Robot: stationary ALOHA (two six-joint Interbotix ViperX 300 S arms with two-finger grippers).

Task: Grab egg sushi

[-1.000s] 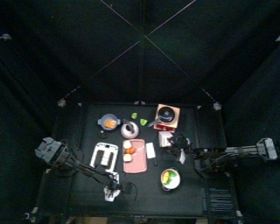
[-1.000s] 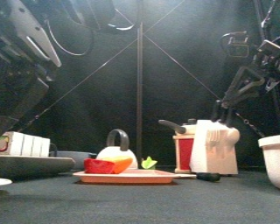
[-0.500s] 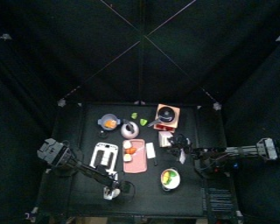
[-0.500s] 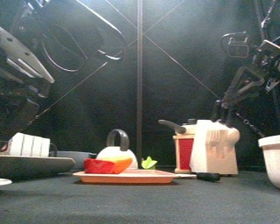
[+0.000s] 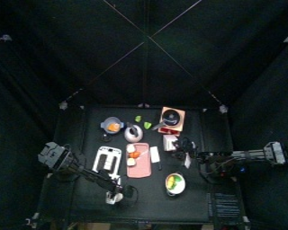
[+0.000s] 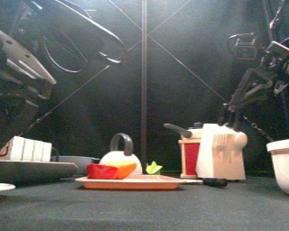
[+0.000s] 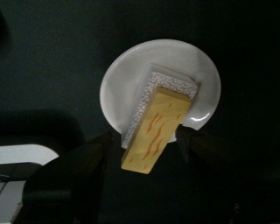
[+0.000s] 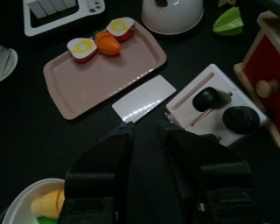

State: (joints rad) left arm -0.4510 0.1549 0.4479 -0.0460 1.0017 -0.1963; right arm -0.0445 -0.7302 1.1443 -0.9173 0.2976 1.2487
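The left gripper [image 7: 140, 149] is hanging with its jaws spread wide, one at either side of the egg sushi [image 7: 161, 122]. The sushi's yellow near end is lying in the gap between them, though whether either jaw is touching it cannot be told. From that gap the block is running toward one o'clock across a small white plate [image 7: 130, 66], rice base along its side. In the top view this arm is sitting at the table's seven o'clock corner. The right gripper [image 8: 146, 133] is resting with jaws nearly together above a white-bladed knife [image 8: 143, 98], a pink tray [image 8: 78, 87] at ten o'clock beyond it.
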